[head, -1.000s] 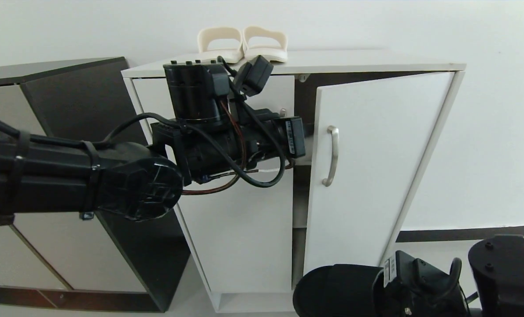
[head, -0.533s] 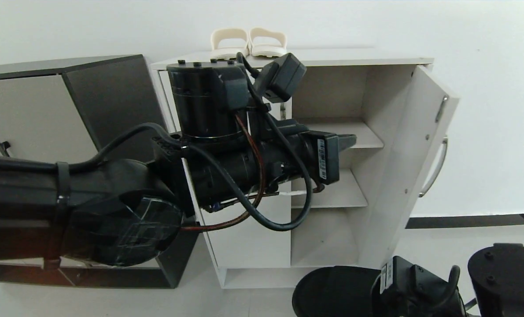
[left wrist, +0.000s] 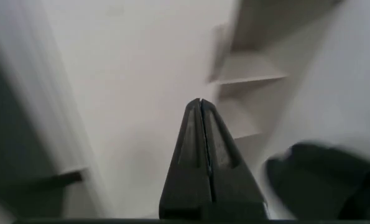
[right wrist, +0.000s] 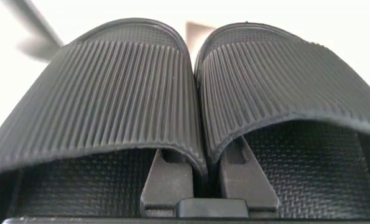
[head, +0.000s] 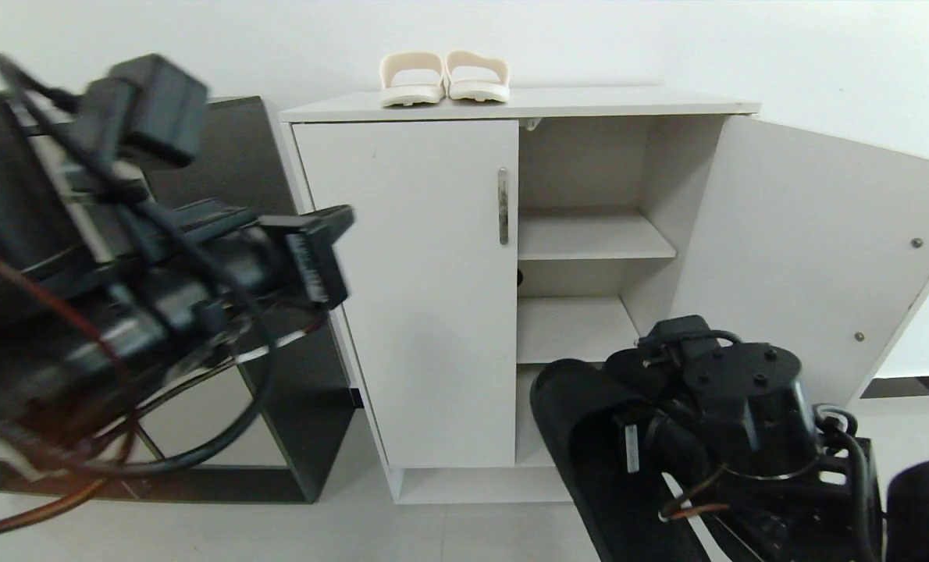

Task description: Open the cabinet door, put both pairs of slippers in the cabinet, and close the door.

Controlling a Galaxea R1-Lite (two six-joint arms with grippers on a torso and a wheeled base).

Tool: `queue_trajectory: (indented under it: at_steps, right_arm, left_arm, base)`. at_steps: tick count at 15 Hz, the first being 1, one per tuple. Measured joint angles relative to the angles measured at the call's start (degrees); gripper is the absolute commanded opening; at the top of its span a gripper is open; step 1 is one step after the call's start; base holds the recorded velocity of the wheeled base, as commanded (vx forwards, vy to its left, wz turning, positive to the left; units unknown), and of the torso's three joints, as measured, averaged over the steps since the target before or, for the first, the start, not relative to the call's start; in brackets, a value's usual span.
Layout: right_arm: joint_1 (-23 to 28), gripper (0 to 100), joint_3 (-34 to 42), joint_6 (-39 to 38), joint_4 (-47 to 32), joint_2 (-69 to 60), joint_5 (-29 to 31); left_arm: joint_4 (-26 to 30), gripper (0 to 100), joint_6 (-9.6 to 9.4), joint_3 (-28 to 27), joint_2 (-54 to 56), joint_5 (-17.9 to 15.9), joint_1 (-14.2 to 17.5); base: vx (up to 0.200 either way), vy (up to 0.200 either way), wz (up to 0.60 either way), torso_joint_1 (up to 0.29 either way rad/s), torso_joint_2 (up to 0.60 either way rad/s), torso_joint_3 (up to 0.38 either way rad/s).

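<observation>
Right gripper (right wrist: 204,171) on 2 black slippers (right wrist: 129,87)

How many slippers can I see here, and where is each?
4. Two cream slippers sit side by side on top of the cabinet; two black slippers are gripped together in the right hand.

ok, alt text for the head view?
A white cabinet with its right door wide open on two shelves and its left door shut. A cream pair of slippers sits on top. The right gripper holds a black pair low before the opening, with the left gripper off to the left.
</observation>
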State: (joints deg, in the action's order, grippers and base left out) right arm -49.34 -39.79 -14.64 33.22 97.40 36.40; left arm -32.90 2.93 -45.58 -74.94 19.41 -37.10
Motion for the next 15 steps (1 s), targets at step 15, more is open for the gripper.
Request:
queue_trajectory:
  at_steps: [15]
  right_arm:
    - [2.6, 0, -2.2, 0.0, 4.9, 6.1, 1.6]
  left_arm:
    - [33.1, 0, -6.47, 45.4, 74.0, -24.1, 36.9]
  base:
    - [0.000, 0.000, 0.00, 0.000, 0.00, 0.000]
